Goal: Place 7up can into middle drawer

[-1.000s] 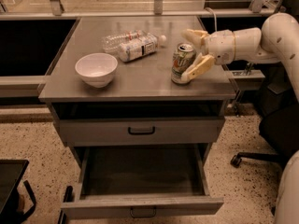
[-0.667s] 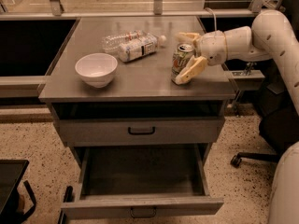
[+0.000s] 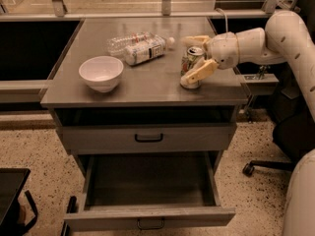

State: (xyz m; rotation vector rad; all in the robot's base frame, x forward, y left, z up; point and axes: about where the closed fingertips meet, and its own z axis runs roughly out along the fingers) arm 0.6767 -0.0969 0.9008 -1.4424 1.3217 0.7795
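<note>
The 7up can [image 3: 190, 64] stands upright on the grey cabinet top [image 3: 147, 82], near its right edge. My gripper [image 3: 198, 57] reaches in from the right at can height. Its jaws are open and straddle the can, one finger behind the can's top and one finger [image 3: 201, 72] in front of its lower part. The middle drawer [image 3: 147, 217] is pulled out wide open below, with a small black loop handle on its front and nothing visible inside. The upper drawer front [image 3: 147, 137] is shut.
A white bowl [image 3: 101, 73] sits on the left of the top. Two clear plastic bottles [image 3: 140, 47] lie behind the middle, just left of the can. An office chair base [image 3: 256, 167] stands on the floor to the right. A black object [image 3: 10, 195] is at the lower left.
My gripper has moved left toward the can, so that its fingers now lie on both sides of it. The can, bowl, bottles and drawer have not moved.
</note>
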